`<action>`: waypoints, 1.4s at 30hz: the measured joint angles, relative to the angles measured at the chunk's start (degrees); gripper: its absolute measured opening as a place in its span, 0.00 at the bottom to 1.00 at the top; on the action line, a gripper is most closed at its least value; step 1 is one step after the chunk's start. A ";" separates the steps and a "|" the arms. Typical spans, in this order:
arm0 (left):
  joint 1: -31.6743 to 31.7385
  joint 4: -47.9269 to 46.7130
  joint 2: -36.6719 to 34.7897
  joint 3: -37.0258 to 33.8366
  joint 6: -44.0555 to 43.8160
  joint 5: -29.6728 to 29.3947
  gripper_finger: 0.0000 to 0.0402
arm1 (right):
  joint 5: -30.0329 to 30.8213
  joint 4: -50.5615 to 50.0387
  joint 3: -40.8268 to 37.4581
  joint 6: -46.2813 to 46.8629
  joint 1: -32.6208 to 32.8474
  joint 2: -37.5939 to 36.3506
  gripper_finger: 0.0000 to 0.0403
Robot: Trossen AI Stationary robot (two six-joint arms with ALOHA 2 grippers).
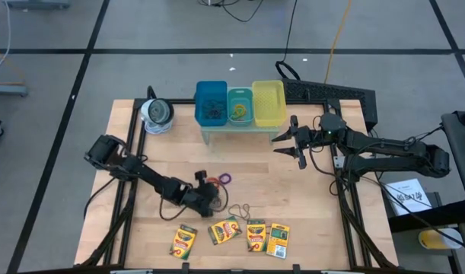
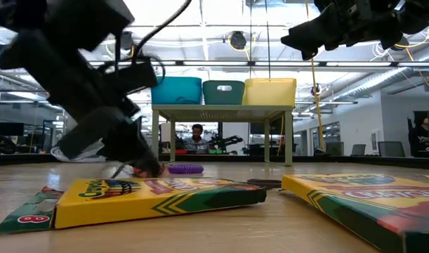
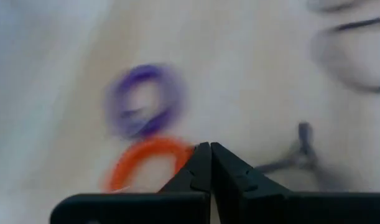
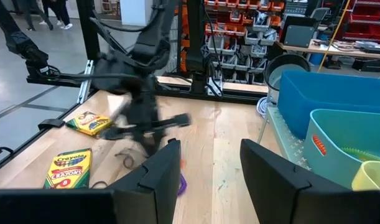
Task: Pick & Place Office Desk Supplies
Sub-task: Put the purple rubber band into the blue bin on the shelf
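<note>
Left gripper (image 3: 209, 163) low on table, fingers pressed together at orange band (image 3: 149, 163), purple band (image 3: 142, 107) just beside, crayon boxes (image 1: 230, 237) along front edge, right gripper (image 1: 293, 141) spread, raised near bins (image 1: 240, 103).

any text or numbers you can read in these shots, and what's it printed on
"Crayons" and "8": crayon box nearest the right wrist camera.
"8" in a red patch: corner of the near crayon box in the low view; its brand lettering reads "Crayola".
Other crayon boxes and the paper sheet: print too small to read.
</note>
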 joint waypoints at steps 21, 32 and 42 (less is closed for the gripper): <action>2.43 8.69 -18.49 0.28 12.52 -8.84 0.01 | 0.14 0.07 0.02 0.00 0.00 0.40 0.38; 5.40 24.11 -22.51 0.34 17.68 -10.34 0.01 | 0.03 0.05 0.02 0.00 0.00 0.40 0.38; 9.79 43.65 -22.65 0.34 32.98 -10.51 0.01 | -0.01 0.06 0.00 -0.01 0.00 0.40 0.38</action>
